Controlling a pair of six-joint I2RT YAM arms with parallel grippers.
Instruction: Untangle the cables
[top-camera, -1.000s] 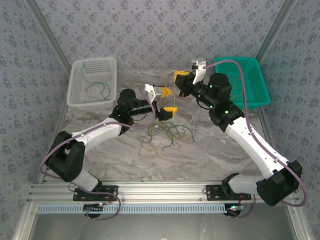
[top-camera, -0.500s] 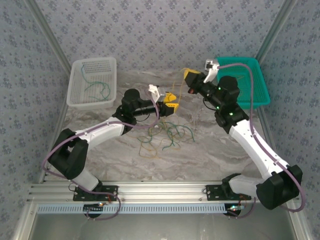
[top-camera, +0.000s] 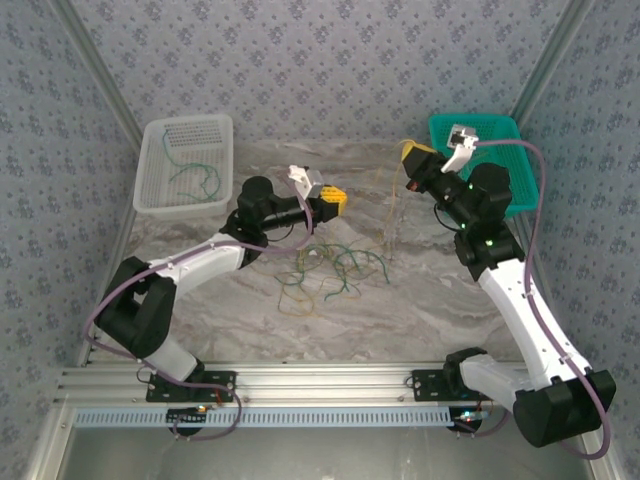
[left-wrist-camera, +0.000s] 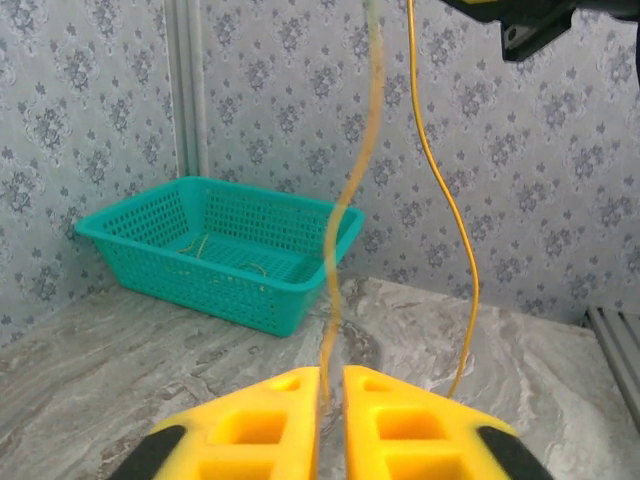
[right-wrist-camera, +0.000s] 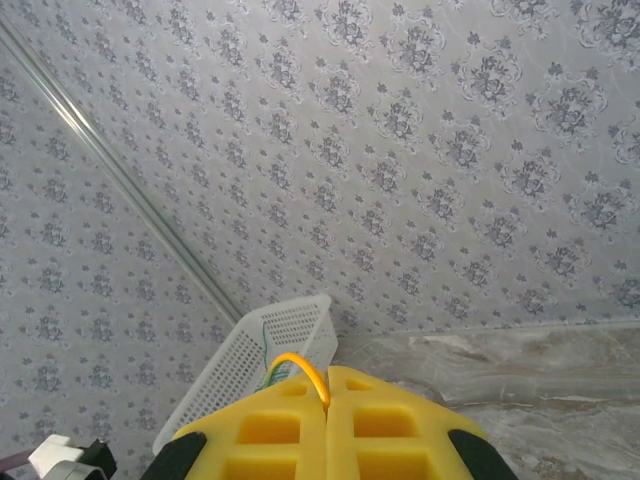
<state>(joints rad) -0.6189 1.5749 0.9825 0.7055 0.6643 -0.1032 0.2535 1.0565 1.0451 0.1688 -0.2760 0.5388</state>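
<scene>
A loose tangle of green and yellow cables (top-camera: 330, 272) lies on the marble table between the arms. My right gripper (top-camera: 411, 153) is raised beside the teal basket (top-camera: 500, 180). It is shut on a yellow cable (right-wrist-camera: 298, 360) whose strands hang down to the table (top-camera: 392, 225). My left gripper (top-camera: 335, 200) hovers above the tangle's far edge. Its yellow fingers (left-wrist-camera: 270, 420) are closed to a thin slit on one hanging strand of that yellow cable (left-wrist-camera: 346, 210). A second strand (left-wrist-camera: 440, 200) hangs just to the right of it.
A white basket (top-camera: 160, 190) at the back left holds a few green cables (top-camera: 195, 178). The teal basket (left-wrist-camera: 120, 235) at the back right holds some yellow cables. Patterned walls close in the table on three sides.
The left gripper's jaws went from wide open to closed on the hanging yellow strand. The right gripper moved right toward the teal basket, drawing the yellow cable along.
</scene>
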